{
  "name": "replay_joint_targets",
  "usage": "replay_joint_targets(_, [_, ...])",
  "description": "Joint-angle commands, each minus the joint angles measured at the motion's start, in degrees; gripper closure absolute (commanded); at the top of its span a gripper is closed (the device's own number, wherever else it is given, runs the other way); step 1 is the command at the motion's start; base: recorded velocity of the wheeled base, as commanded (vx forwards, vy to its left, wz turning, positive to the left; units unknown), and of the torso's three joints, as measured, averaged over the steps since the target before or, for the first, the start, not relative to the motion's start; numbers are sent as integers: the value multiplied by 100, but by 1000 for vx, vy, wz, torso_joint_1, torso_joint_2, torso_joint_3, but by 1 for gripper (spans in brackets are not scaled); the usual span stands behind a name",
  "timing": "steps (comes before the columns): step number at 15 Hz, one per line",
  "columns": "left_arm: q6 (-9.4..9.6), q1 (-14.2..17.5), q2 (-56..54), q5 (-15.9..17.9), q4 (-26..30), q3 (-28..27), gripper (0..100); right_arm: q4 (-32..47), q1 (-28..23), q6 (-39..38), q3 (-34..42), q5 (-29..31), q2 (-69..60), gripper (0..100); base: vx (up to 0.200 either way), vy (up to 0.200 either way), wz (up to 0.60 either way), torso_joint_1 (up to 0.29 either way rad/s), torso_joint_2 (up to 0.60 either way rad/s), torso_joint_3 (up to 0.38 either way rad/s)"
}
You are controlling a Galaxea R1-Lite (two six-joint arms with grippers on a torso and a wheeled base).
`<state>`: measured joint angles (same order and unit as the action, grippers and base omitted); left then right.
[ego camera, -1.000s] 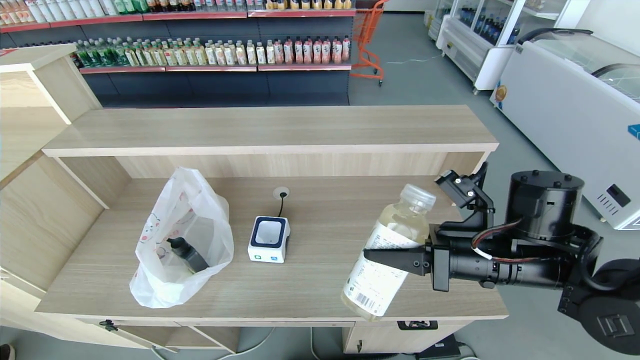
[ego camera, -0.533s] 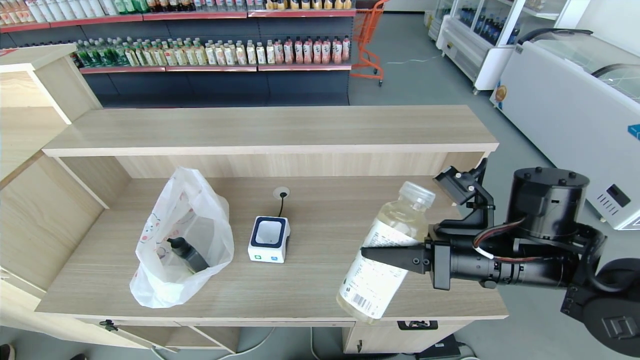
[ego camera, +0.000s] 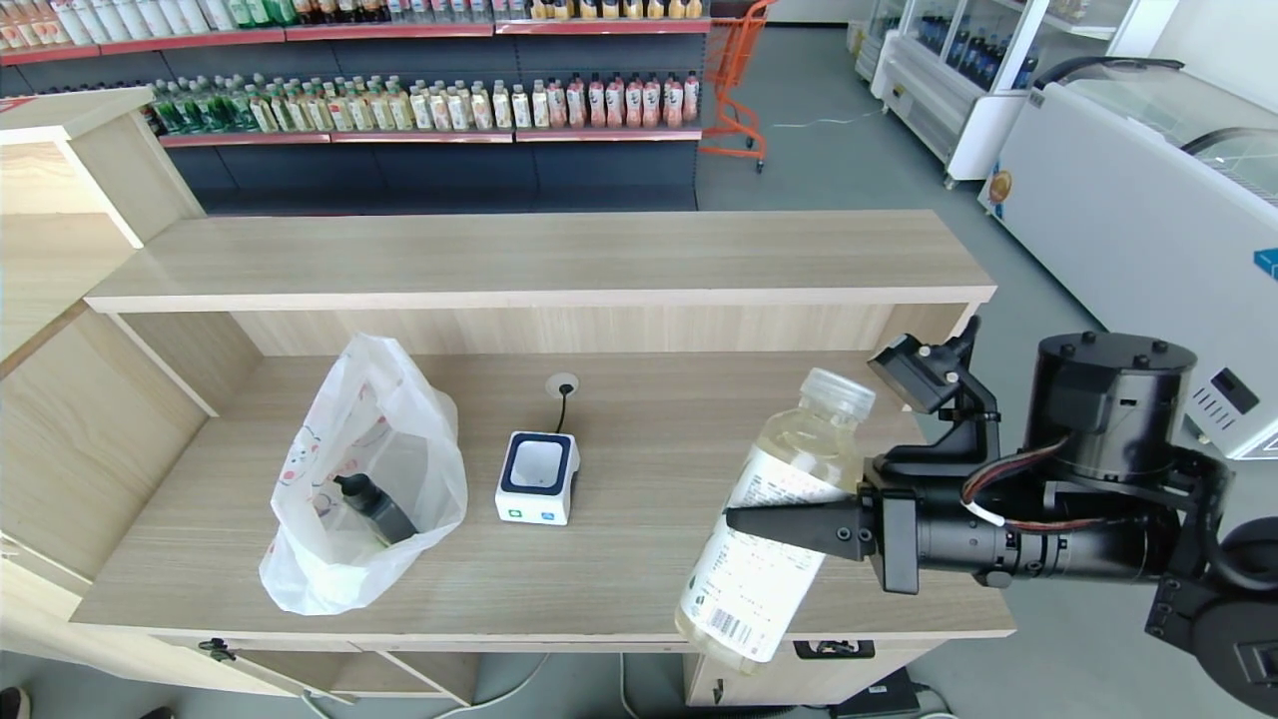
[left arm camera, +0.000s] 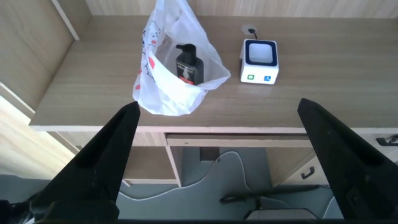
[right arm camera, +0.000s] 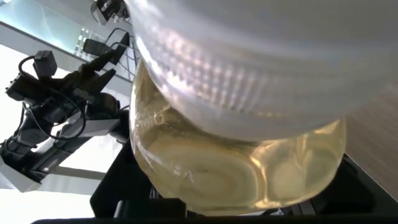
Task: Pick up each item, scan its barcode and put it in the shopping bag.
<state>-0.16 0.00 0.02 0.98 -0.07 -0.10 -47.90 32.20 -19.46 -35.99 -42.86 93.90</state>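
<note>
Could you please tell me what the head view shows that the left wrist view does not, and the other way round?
Head view, not left wrist: the right gripper shut on a tilted clear bottle of yellowish drink at the right end of the counter, with store shelves behind. Left wrist, not head: the left gripper, open, in front of the counter, and the floor below it. Both: the shopping bag with a black bottle inside, and the scanner beside it.

Bright, even light; soft shadows (bottle (right arm camera: 236,155) glows backlit).
</note>
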Motion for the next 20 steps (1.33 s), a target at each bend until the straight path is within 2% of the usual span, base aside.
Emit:
replay_joint_targets(1, [-2,0,-2,-1,-1,1,0,-9,15,-6,4,-3,-39,100,0,0,0,0,0,0])
replay_joint_targets(10, [-2,0,-2,-1,-1,1,0,0,-12,117,39,76,-83,100,0,0,0,0,0,0])
replay_joint_targets(11, [-2,0,-2,-1,-1,1,0,17,-99,434,39,217,-100,100,0,0,0,0,0,0])
replay_joint_targets(14, [-2,0,-2,-1,-1,1,0,-115,-609,2376,145,1579,-188,100,0,0,0,0,0,0])
replay_joint_targets(15, [-2,0,-2,-1,-1,1,0,-211,-759,2640,250,1746,-303,100,0,0,0,0,0,0])
replay_joint_targets(17, [-2,0,-2,-1,-1,1,0,-334,-1119,3607,355,1790,-338,100,0,0,0,0,0,0])
replay_joint_targets(19, [-2,0,-2,-1,-1,1,0,-378,-1629,5031,461,1649,-311,100,0,0,0,0,0,0])
replay_joint_targets(20, [-2,0,-2,-1,-1,1,0,-378,-1690,5365,496,1518,-373,100,0,0,0,0,0,0])
